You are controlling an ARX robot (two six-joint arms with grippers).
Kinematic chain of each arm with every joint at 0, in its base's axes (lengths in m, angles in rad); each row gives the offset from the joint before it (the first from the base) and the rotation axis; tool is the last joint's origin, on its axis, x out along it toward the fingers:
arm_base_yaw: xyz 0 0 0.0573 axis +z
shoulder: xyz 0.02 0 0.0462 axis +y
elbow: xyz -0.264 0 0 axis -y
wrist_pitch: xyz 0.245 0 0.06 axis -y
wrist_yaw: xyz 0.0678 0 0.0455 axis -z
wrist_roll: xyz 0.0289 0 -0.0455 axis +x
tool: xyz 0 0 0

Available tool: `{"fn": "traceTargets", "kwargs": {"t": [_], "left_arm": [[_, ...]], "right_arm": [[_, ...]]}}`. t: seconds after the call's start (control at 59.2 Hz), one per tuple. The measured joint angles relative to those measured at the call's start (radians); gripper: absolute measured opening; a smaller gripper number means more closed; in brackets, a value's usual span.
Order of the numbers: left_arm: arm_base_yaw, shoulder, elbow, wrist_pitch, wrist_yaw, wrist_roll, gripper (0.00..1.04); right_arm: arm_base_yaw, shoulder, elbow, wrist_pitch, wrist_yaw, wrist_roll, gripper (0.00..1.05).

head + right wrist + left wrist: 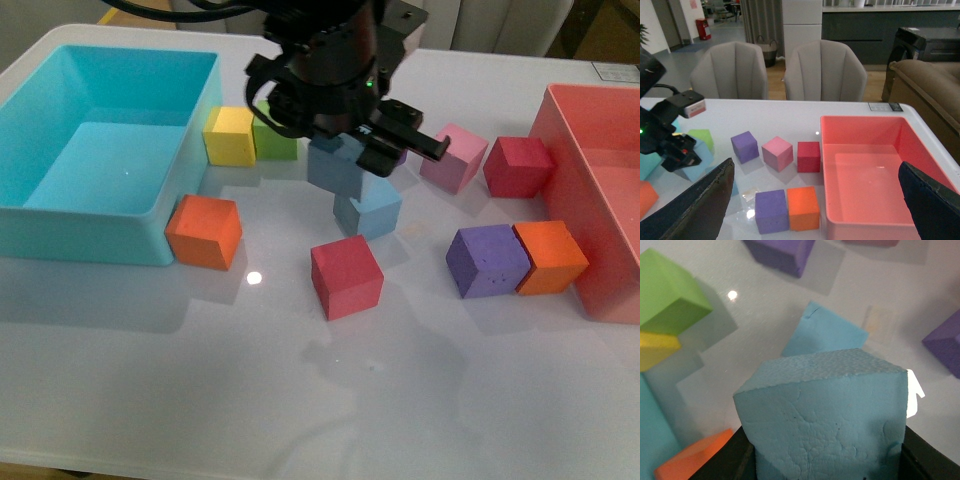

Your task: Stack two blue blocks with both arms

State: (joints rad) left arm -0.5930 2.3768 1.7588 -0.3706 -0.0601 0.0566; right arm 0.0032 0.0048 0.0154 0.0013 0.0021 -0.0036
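Sky-blue matte foam cube (330,170), pinched by the left gripper (827,462), hangs mid-frame over the second sky-blue cube (372,212) for stacking; right gripper (817,200) spread, empty.

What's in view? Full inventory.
bins: 2; turquoise bin left, pink bin right.
blue blocks: 2, light blue; one held, one on table below it.
red cubes: 2, red; one centre, darker one by pink bin.
pink cube: 1, pink; left of darker red.
purple cubes: 2, purple; one front right, one beside pink cube.
orange cubes: 2, orange; one against turquoise bin, one touching front purple.
yellow cube, green cube: 1 each; together by turquoise bin.
chairs: 2, grey; behind table.
left gripper: shut on blue block.
right gripper: open.
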Motion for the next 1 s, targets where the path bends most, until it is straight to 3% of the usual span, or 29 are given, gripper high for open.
{"fn": "traceTargets", "kwargs": {"t": [0.591,0.996], "left_arm": [[-0.002,0.227,0.306,-0.120,-0.004,0.040,0.46],[0.015,0.267,0.348,-0.140,0.005,0.040,0.46]], "right_arm": [[0.000,0.000,0.000,0.000,0.000,0.000,0.96],[0.000,0.000,0.000,0.000,0.000,0.000,0.96]]}}
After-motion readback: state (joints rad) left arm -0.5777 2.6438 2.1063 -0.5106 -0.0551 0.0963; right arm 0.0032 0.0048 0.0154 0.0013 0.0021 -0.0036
